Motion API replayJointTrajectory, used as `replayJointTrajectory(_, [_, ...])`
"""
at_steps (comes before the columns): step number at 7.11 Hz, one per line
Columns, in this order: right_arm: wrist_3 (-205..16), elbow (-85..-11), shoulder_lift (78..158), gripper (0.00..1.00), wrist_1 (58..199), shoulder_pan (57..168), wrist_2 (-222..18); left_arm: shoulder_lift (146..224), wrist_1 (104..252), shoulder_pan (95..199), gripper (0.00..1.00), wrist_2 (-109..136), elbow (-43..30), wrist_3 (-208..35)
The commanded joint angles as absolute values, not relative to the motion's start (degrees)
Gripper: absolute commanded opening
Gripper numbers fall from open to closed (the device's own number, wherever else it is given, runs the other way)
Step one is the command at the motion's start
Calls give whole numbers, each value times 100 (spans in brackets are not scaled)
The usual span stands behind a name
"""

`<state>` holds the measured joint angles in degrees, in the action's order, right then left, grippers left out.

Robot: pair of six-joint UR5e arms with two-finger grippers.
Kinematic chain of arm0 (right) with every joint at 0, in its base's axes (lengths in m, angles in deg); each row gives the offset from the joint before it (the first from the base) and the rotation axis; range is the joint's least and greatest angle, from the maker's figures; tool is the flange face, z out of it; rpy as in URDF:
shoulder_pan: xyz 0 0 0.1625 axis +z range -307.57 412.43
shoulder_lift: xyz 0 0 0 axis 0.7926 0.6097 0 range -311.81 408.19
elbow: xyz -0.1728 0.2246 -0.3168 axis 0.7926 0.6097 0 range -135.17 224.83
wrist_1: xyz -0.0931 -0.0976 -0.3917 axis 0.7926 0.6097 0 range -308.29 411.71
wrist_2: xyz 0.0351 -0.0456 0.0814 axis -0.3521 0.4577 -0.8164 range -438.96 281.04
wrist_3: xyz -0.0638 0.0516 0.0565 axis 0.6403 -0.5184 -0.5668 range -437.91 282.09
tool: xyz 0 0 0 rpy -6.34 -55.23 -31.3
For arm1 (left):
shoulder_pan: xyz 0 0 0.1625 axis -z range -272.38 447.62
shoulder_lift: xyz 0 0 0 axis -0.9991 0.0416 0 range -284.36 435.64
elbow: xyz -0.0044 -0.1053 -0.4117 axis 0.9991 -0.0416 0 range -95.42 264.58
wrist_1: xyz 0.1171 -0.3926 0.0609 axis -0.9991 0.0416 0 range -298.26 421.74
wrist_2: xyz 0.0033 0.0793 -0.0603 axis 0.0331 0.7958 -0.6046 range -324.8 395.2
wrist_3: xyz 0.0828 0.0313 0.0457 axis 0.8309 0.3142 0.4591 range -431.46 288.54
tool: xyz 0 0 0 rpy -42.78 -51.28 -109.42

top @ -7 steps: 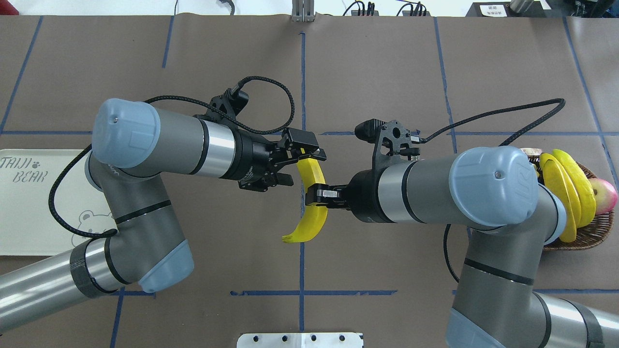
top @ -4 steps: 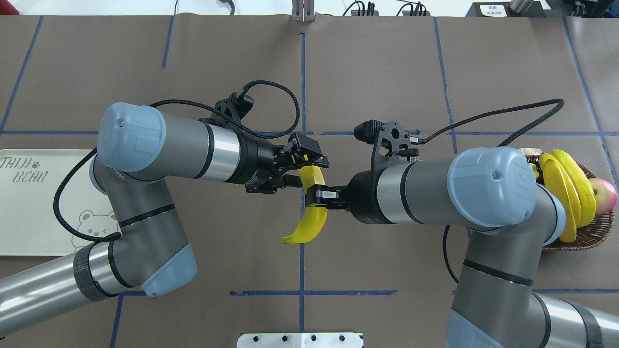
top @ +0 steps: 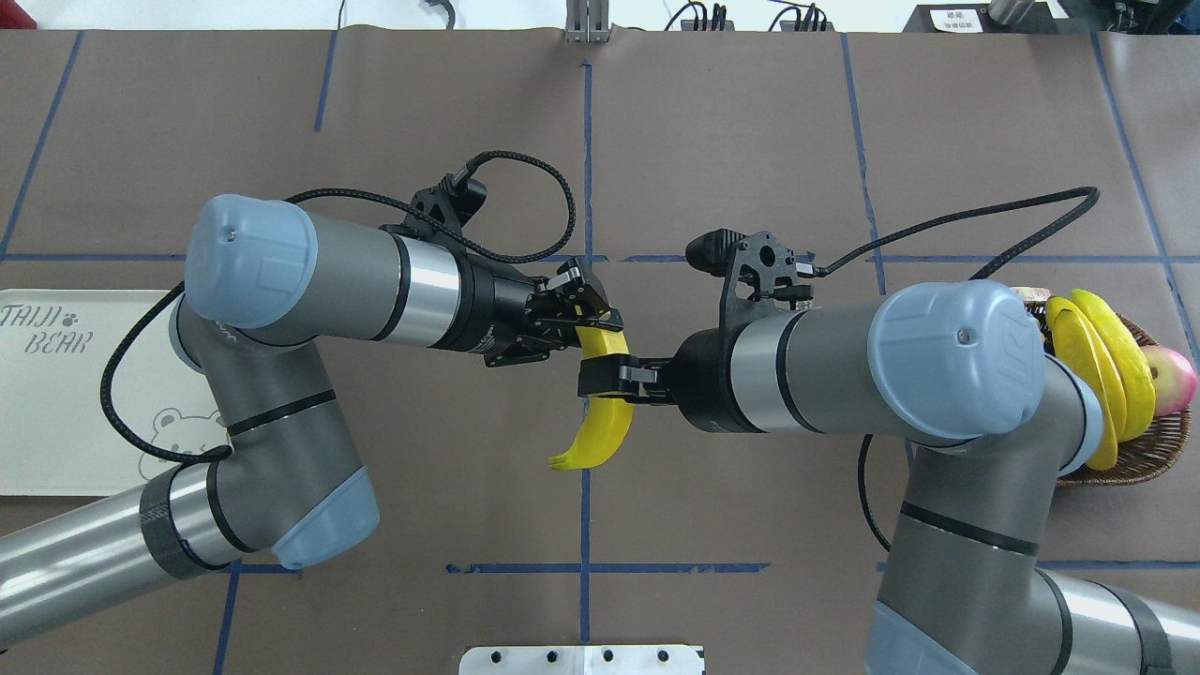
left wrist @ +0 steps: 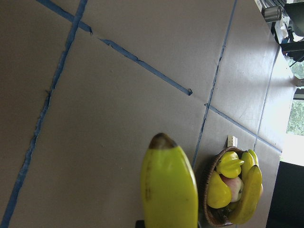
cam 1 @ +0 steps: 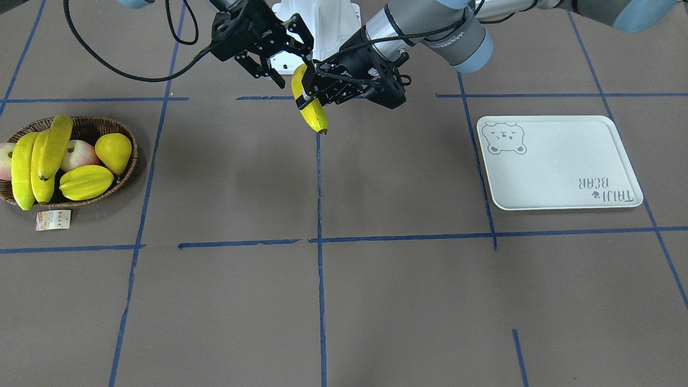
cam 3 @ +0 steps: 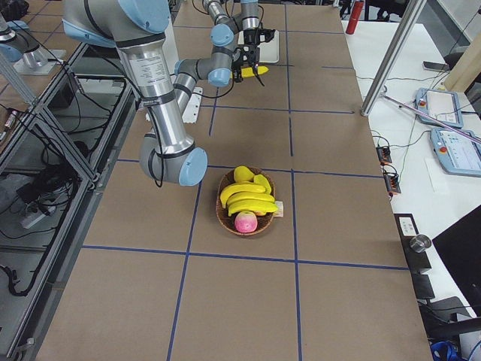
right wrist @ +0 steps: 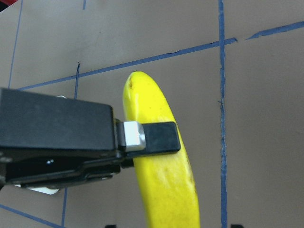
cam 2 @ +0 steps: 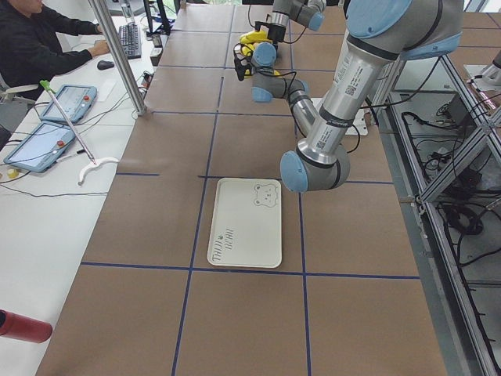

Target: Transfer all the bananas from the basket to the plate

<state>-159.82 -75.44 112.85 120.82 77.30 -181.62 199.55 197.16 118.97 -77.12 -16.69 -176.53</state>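
One banana (top: 605, 427) hangs above the table's middle between both arms. My left gripper (top: 591, 323) is shut on its far half, with one fingertip pad (right wrist: 159, 137) pressed across the banana (right wrist: 161, 190). My right gripper (top: 605, 375) is open; its jaws straddle the fruit without touching it. The dark tip (left wrist: 161, 138) points away from the robot. Three more bananas (cam 1: 32, 166) lie in the wicker basket (cam 1: 107, 122) at the robot's right. The white bear plate (cam 1: 559, 166) lies bare at the robot's left.
The basket also holds a starfruit (cam 1: 86, 181), a yellow pear (cam 1: 114, 150) and pink apples (cam 1: 78, 153); a paper tag (cam 1: 52, 219) lies beside it. Blue tape lines cross the brown table. A seated person (cam 2: 39, 39) works at a side desk with tablets.
My left gripper's fingers closed onto the banana's far half. My right gripper, which had been holding the banana at its middle, has opened its jaws. The banana has barely moved.
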Motion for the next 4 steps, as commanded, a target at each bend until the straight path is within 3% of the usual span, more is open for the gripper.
replayJointTrajectory(1, [-15982,-7575,11288,100,12096,7748,-18153,19904,19613,12039,0,-7747,-1667,-17430])
replayJointTrajectory(4, [-15947,-8039,11323,100,13171,8098,-18223,19231,17676,13073,0,-8624,-1920,-16232])
